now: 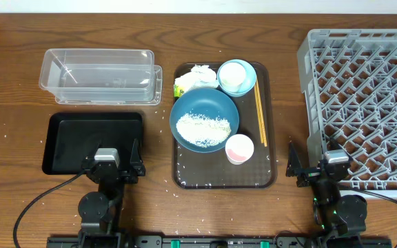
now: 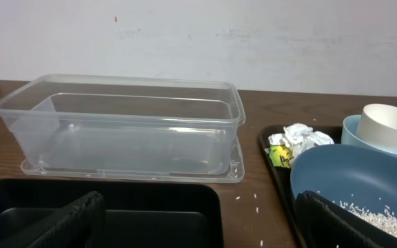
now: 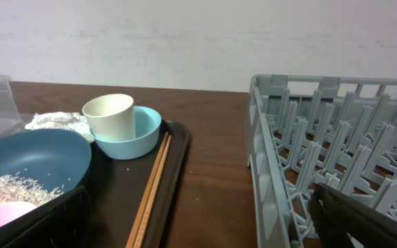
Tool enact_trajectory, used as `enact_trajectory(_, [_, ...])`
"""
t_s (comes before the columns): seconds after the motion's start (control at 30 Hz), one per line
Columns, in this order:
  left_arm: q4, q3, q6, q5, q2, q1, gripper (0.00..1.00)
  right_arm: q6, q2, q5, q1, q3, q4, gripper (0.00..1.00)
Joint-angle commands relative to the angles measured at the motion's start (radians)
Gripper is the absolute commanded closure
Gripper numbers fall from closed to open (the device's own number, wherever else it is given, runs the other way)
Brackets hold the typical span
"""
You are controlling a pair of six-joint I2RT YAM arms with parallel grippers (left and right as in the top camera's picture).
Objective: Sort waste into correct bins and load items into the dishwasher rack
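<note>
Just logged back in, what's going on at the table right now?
Neither arm is handling anything: the left gripper and right gripper are parked at the near side, fingers open and empty. Everything sits on the brown tray: dark-blue bowl with rice, white cup inside the light-blue bowl, pink cup, chopsticks, tissue. The clear tub, black tray and rack hold nothing yet.

My left gripper (image 1: 111, 162) has its jaws spread wide and there is nothing between them. My right gripper (image 1: 317, 169) is the same, jaws wide apart and empty. Both arms are folded low, close to their bases, and both grippers point forward, away from me. In each wrist view my two dark fingers (image 2: 71, 222) show only at the lower corners.
</note>
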Motion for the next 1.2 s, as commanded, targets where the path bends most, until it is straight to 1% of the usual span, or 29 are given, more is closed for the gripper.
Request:
enact_trajectory(0.0, [-0.036,-0.017,0.006,-0.011,-0.006,0.006,0.1,-0.019,0.003,0.0,0.014,-0.002,-0.003,0.01])
enact_trajectory(0.73, [-0.036,-0.017,0.006,-0.011,-0.006,0.006,0.09,-0.031,0.003,0.021,0.014,-0.002,0.014,0.01])
enact_trajectory(1.0, [-0.036,-0.017,0.006,-0.011,-0.006,0.006,0.09,-0.026,0.003,0.018,0.014,-0.002,-0.004,0.01])
enact_trajectory(1.07, [-0.036,-0.017,0.006,-0.011,-0.006,0.006,0.09,-0.037,0.003,0.046,0.014,-0.002,0.035,0.01])
enact_trajectory(1.17, [-0.036,-0.017,0.006,-0.011,-0.006,0.006,0.1,-0.038,0.003,0.082,0.014,-0.002,0.166,0.01])
